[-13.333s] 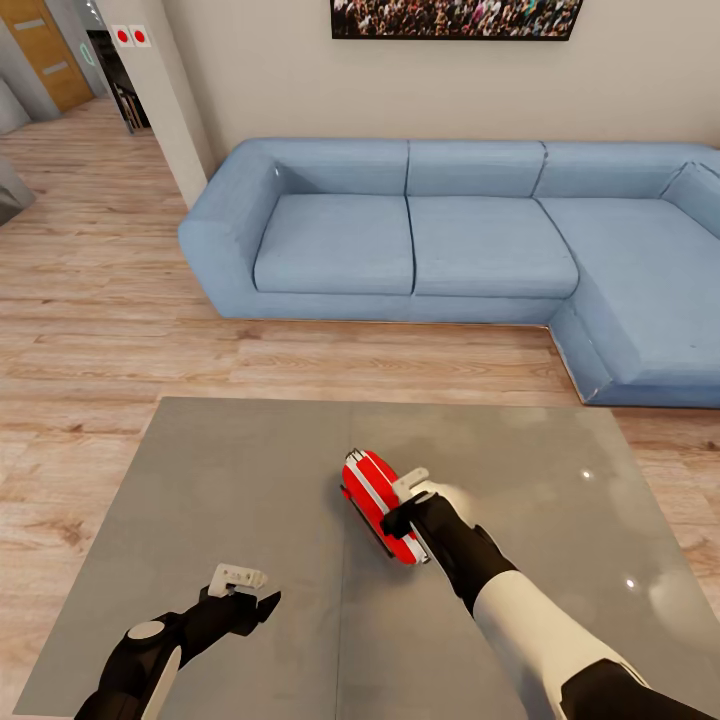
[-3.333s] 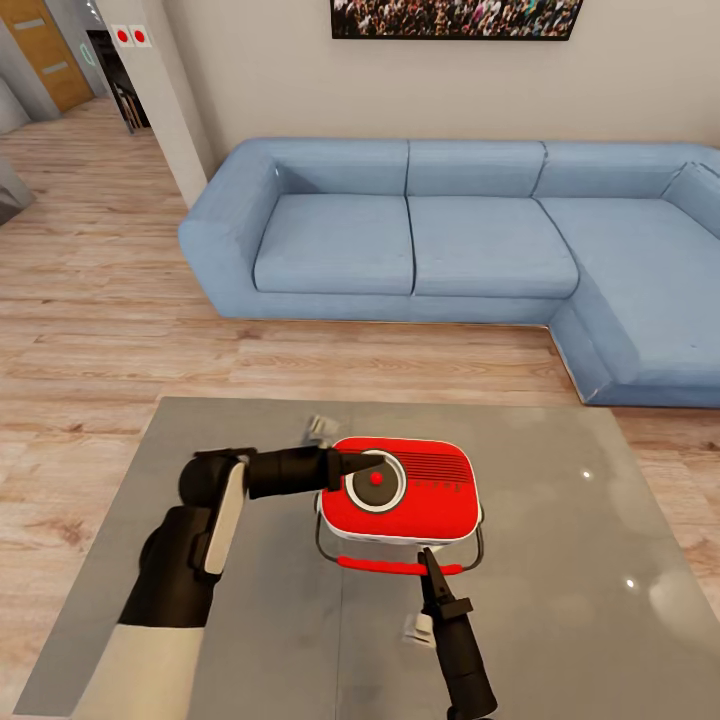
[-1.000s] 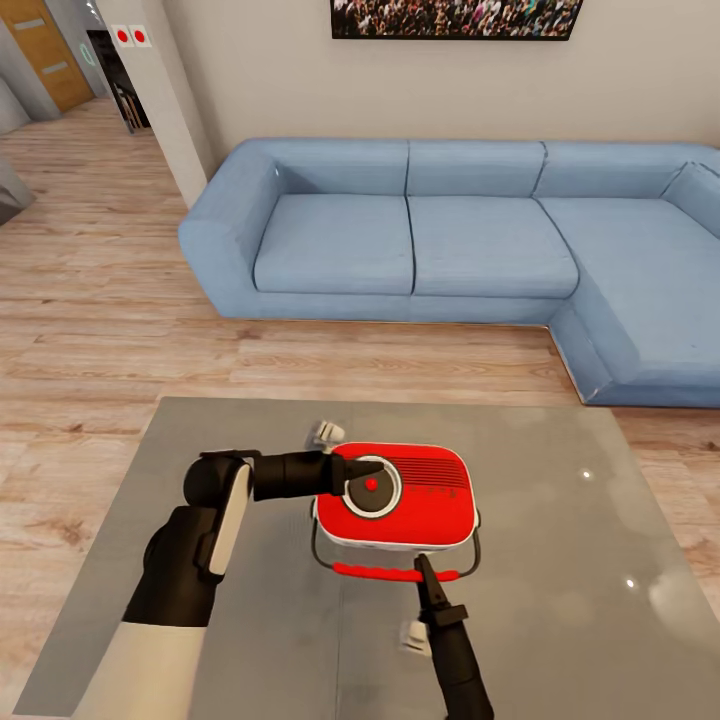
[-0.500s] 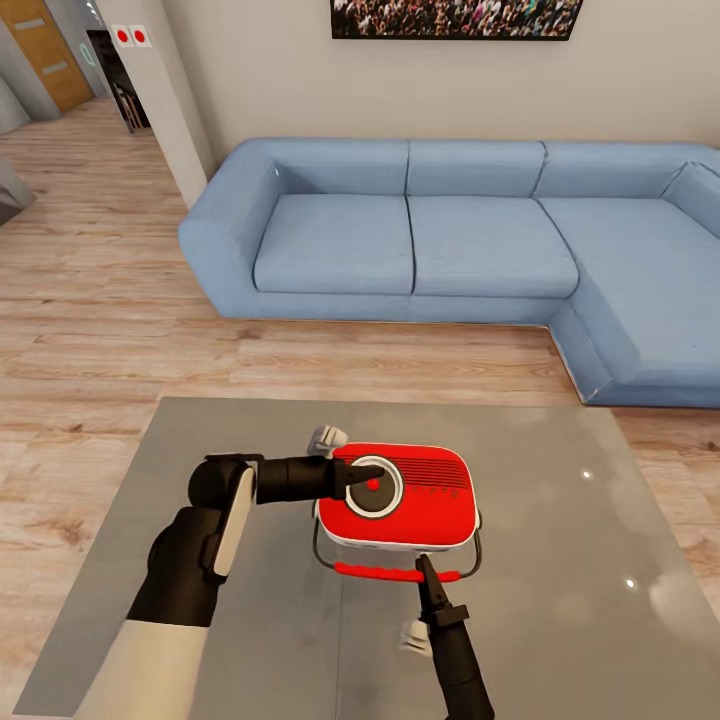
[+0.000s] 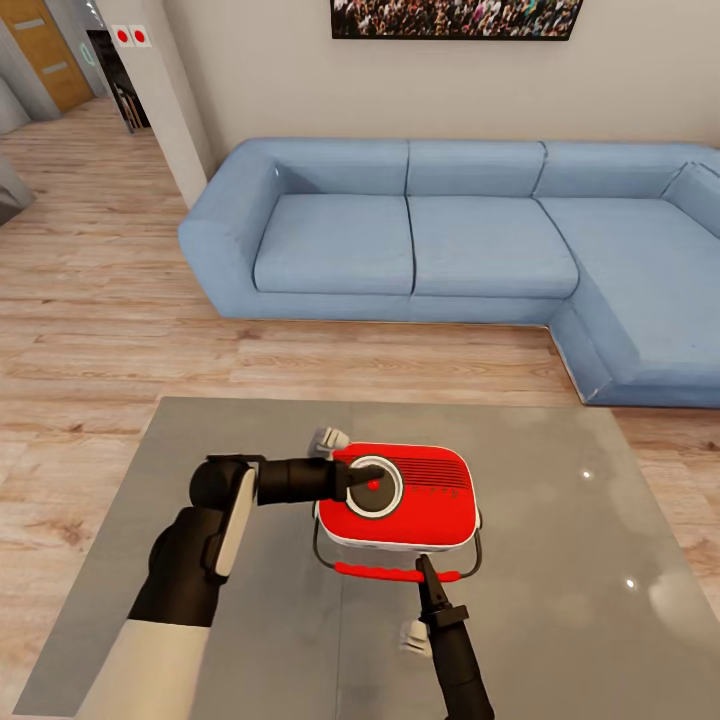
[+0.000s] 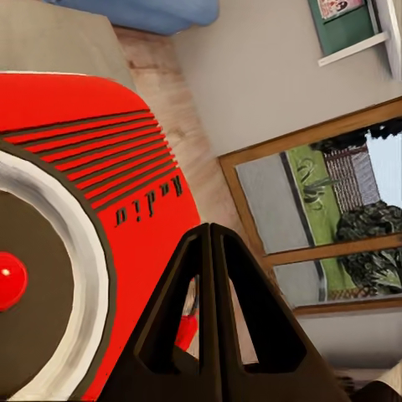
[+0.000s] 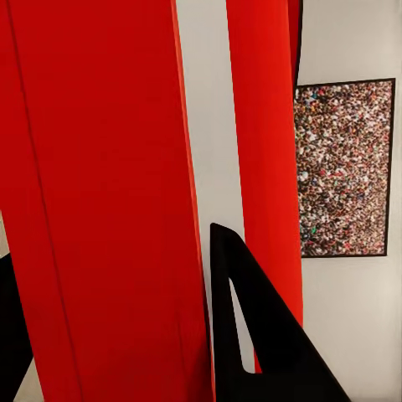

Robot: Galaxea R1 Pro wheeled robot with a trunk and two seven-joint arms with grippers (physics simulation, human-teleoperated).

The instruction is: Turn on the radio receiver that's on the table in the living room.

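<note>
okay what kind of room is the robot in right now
Most likely a home living room. A light blue L-shaped sofa stands against a beige wall under a framed crowd photo, and the right gripper holds a red radio receiver above a low grey table on light wood flooring.

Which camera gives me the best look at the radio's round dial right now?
The head view: the whole dial shows on the radio receiver, with the left gripper at it. The left wrist view crops the dial. The right wrist view shows red body and white band, no dial.
</note>
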